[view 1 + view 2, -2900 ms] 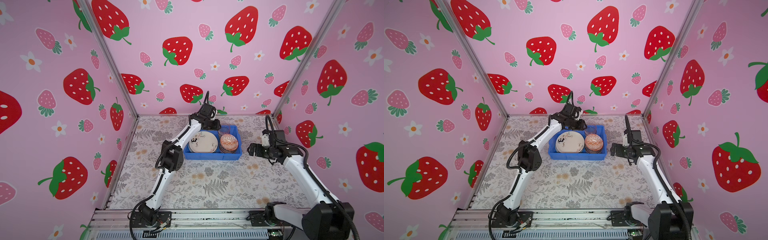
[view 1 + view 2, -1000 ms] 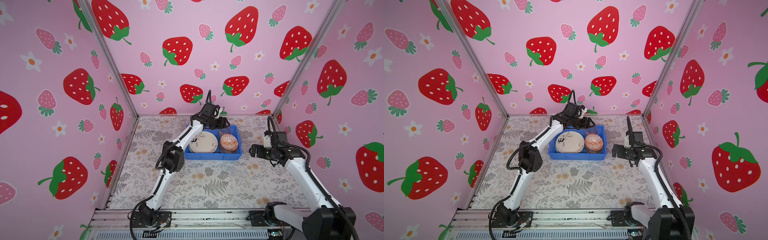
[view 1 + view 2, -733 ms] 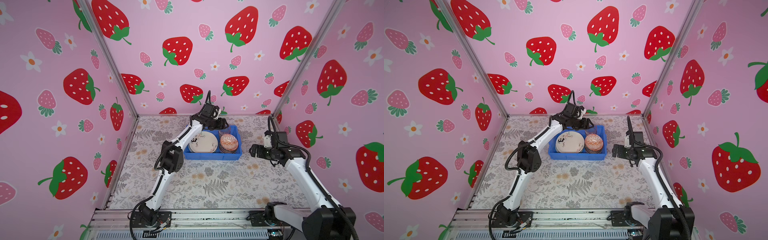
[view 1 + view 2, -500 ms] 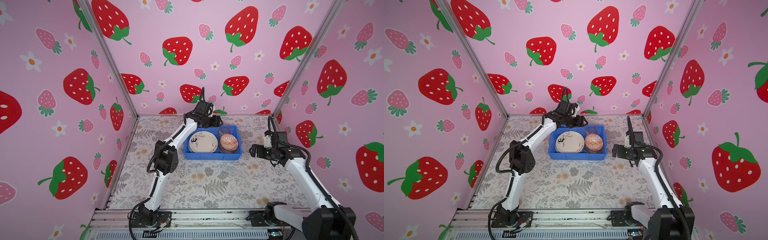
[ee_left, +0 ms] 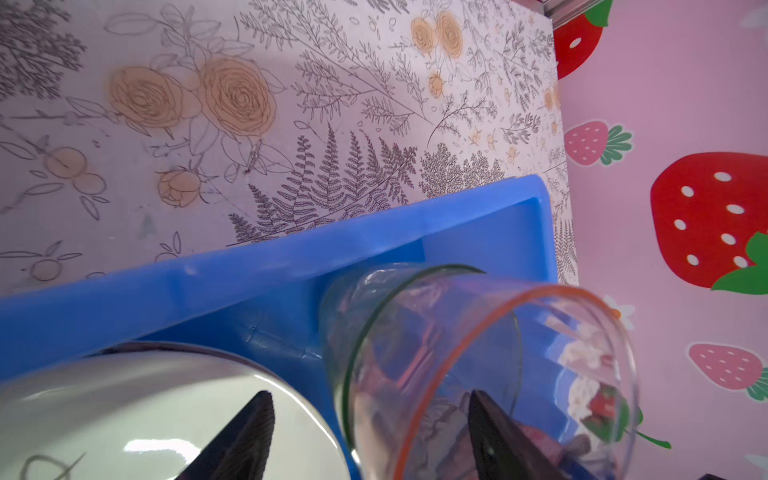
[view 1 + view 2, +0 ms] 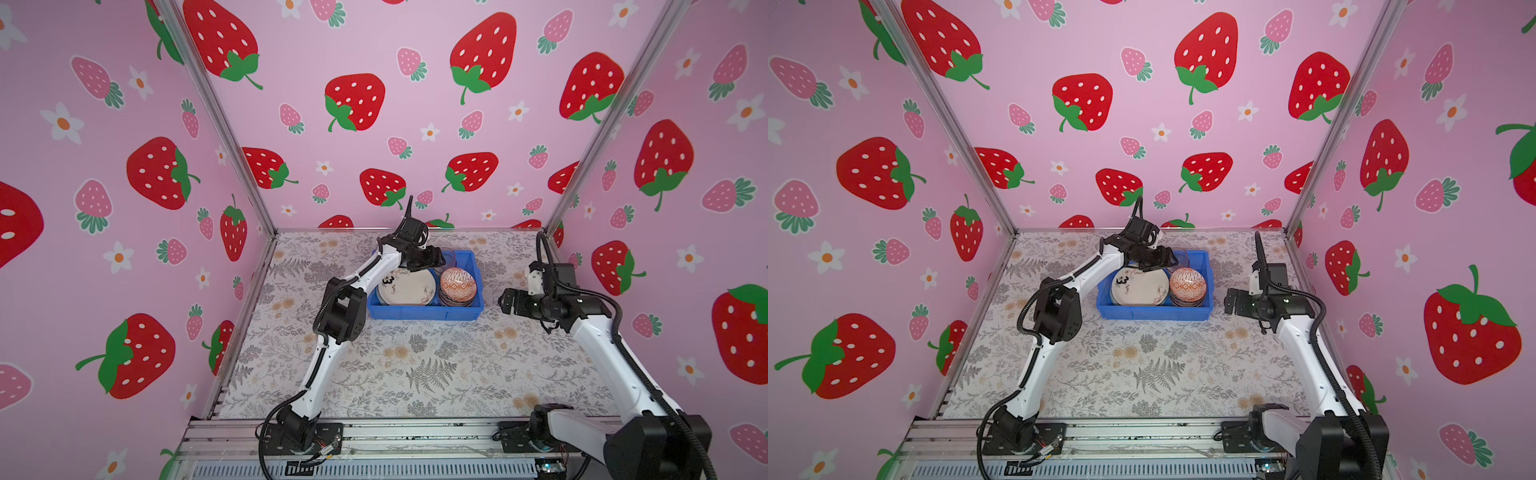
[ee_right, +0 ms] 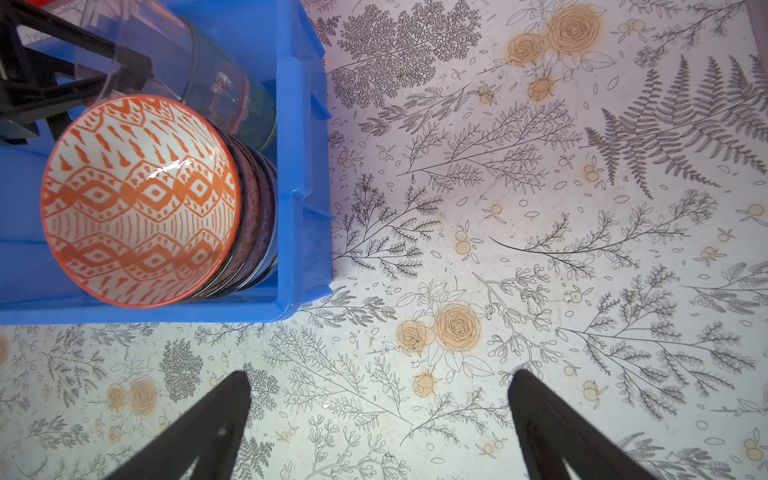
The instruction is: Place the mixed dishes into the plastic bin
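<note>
Right wrist view: one plastic bin (image 7: 299, 166) holds four stacked bowls (image 7: 141, 199), two tumblers (image 7: 216, 83); left gripper (image 5: 370, 395), right gripper (image 7: 380, 374) both spread

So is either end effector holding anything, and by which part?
Nothing looks gripped. The left end effector stands open astride the rim of the orange-rimmed tumbler, one finger inside; the right end effector is open and empty.

Left gripper (image 6: 441, 261) swung out toward 10 o'clock and back, now dropped lower onto the tumblers (image 6: 453, 258) at the blue bin's (image 6: 424, 316) 1 o'clock corner, left elbow (image 6: 343, 309) returned inward, right arm (image 6: 594, 345) nudged slightly toward 3 o'clock
</note>
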Robot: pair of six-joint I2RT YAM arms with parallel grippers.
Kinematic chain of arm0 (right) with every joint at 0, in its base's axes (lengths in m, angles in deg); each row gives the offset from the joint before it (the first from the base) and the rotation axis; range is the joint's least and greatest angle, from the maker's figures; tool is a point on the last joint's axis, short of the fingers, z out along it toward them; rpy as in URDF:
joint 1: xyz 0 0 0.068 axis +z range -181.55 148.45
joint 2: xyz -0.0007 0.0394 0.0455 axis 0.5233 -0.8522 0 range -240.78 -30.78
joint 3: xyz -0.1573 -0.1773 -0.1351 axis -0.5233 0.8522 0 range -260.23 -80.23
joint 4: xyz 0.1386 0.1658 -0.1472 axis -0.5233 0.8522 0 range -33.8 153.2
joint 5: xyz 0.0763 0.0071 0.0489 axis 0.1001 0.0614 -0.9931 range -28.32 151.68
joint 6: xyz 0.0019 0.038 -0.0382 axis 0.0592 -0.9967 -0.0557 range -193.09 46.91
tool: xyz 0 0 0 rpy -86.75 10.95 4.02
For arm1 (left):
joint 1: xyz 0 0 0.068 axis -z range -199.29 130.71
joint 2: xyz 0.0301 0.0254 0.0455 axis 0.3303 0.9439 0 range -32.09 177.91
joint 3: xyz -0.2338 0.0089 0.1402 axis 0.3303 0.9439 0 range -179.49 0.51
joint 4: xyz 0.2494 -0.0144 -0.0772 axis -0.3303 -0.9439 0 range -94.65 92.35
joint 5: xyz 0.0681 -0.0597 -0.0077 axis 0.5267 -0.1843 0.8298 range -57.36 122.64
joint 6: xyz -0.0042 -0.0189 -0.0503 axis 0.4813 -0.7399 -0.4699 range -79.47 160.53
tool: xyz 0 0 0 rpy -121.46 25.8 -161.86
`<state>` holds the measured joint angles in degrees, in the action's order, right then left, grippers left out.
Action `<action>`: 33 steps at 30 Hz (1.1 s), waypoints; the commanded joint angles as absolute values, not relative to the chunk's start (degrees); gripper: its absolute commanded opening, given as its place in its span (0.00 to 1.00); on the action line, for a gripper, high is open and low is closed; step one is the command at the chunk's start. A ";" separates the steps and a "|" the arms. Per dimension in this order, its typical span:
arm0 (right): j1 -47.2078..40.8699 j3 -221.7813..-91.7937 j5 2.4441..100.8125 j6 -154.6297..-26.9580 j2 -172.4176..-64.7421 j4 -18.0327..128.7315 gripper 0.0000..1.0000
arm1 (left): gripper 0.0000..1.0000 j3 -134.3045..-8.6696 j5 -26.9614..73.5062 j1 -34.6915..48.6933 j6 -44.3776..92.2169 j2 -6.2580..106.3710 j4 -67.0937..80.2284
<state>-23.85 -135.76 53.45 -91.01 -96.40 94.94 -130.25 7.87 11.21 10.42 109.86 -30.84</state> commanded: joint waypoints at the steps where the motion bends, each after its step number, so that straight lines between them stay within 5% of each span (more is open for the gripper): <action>1: -24.17 -135.97 53.16 -90.10 -96.78 95.51 0.99 | 0.76 -132.56 5.60 11.94 8.45 108.63 -27.85; 33: -24.57 -135.16 52.93 -89.40 -95.46 94.83 0.99 | 0.81 -137.08 6.36 13.92 10.51 104.60 -30.92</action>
